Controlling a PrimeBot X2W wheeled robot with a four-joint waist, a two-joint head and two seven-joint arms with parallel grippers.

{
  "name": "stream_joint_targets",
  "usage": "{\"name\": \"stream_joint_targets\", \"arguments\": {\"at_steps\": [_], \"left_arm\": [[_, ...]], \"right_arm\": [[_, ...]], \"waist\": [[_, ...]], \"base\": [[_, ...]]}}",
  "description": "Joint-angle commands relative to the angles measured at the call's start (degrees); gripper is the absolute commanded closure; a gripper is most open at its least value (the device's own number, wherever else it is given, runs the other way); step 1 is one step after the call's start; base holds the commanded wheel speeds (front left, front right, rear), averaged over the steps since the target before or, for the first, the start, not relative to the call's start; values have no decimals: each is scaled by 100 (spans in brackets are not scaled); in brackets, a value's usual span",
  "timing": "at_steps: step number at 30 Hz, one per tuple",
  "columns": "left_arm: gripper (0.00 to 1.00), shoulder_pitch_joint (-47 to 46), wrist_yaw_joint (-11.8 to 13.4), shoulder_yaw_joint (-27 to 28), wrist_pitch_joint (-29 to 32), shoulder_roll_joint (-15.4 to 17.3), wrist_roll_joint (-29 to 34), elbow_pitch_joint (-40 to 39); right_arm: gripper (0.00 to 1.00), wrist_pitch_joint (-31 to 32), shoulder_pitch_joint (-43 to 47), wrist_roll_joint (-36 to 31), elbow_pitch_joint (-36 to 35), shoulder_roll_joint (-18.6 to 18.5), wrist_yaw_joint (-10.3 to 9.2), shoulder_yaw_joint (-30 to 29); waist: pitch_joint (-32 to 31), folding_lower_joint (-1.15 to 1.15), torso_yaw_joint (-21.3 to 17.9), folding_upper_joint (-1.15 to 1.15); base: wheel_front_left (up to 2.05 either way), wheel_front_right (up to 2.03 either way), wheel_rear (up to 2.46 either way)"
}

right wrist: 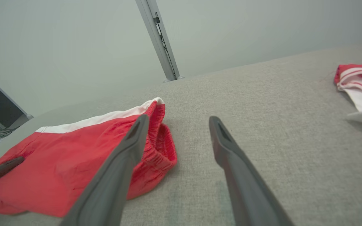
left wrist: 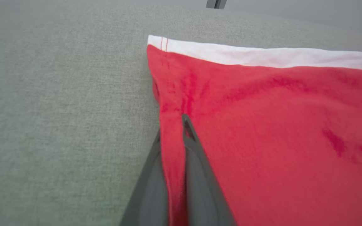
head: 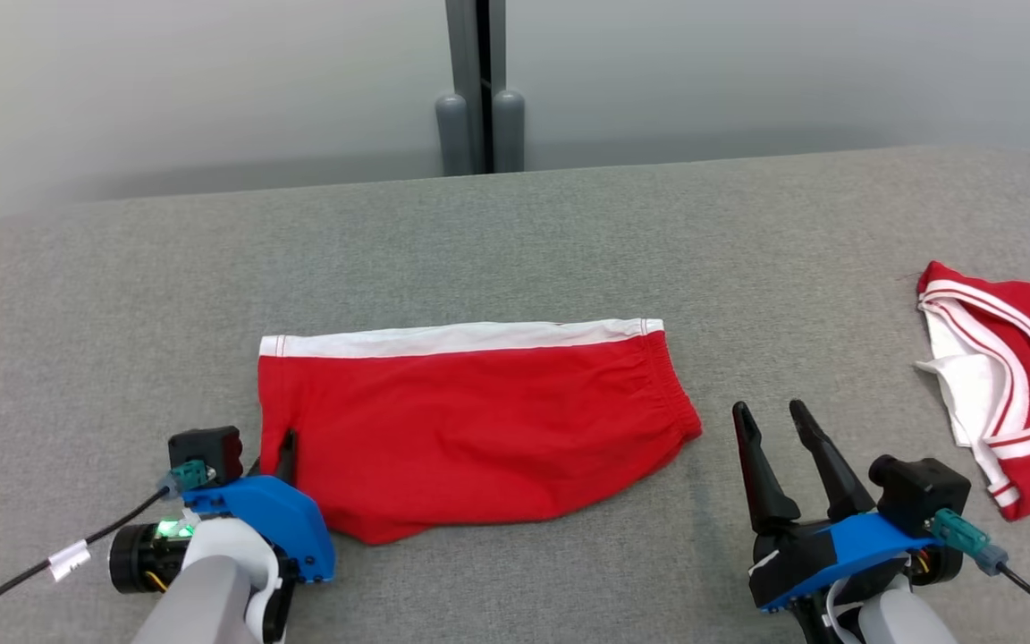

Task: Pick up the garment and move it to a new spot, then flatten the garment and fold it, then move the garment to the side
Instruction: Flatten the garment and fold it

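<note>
The left jaws are closed tight on the garment (left wrist: 278, 125): a narrow strip of its red cloth is pinched between the two smooth, dark, tapered left fingers (left wrist: 196, 175), at the near part of the garment's left edge. From that pinch the cloth runs away in soft creases. The garment lies flat on the worktop (head: 515, 250), spreading from the left jaws rightward to stop short of the right jaws. It is a soft red knit folded into a rough oblong, with a rounded, sagging near edge. The right jaws stand wide open with nothing between them, the long pointed right fingers (head: 756, 474) splayed in a V just right of the garment's right end and apart from it. That right end is gathered into fine elastic puckers. Beyond both jaws, a straight white band with red stitching at its left corner runs along the garment's far edge. The worktop is covered in a grey, coarse-woven fabric with rounded far corners. Well to the right of the right jaws and a little farther off lies another garment (head: 1016, 394), rumpled, red with white ribbed trim and thin red stripes curving round an opening. Farthest off, a grey metal post (head: 479, 89) rises against a pale, plain wall.
</note>
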Motion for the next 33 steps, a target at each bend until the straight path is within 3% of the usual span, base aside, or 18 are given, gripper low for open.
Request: {"name": "stream_joint_targets", "arguments": {"at_steps": [1, 2, 3, 4, 10, 16, 25, 26, 27, 28, 33], "left_arm": [[100, 79, 78, 1, -85, -24, -26, -93], [100, 111, 124, -1, -144, -30, -12, -157], [9, 153, 153, -26, -190, -39, 19, -210], [0, 193, 186, -41, -238, -62, 29, -279], [0, 284, 247, -145, -448, -122, 130, -657], [0, 327, 201, -251, -501, -211, 143, -856], [0, 381, 195, -311, -552, -171, 166, -1043], [0, 369, 209, -317, -556, -167, 176, -1079], [0, 365, 221, -319, -555, -157, 179, -1112], [0, 369, 225, -324, -562, -146, 201, -1145], [0, 425, 314, -367, -585, -136, 315, -1385]], "right_arm": [[0, -25, 23, -16, 28, -11, 0, 38], [0, -25, -13, -1, 39, -10, 0, 76], [0, -25, -65, 3, 47, -10, 0, 110], [0, -25, -124, 23, 61, -11, 0, 129], [0, -25, -590, -27, 460, -13, 0, 243], [0, -22, -1033, -20, 1497, -13, 0, 137], [0, 13, -977, 197, 2596, -9, -1, 283], [26, 14, -959, 261, 2645, 0, -1, 354], [45, 20, -934, 339, 2678, 10, 0, 442], [100, 29, -915, 407, 2697, 19, 0, 531], [100, 7, -898, 732, 2312, 8, 1, 669]], "waist": [[26, 1, 64, 1], [38, 1, 94, 1], [51, 1, 124, 1], [71, 1, 156, 1], [194, 1, 356, 1], [284, 1, 603, 1], [351, 1, 712, 1], [354, 1, 711, 1], [359, 1, 707, 1], [361, 1, 700, 1], [362, 1, 639, 1]], "base": [[0, 0, 0], [0, 0, 0], [0, 0, 0], [0, 0, 0], [0, 0, 0], [0, 0, 0], [0, 0, 0], [0, 0, 0], [0, 0, 0], [0, 0, 0], [0, 0, 0]]}}
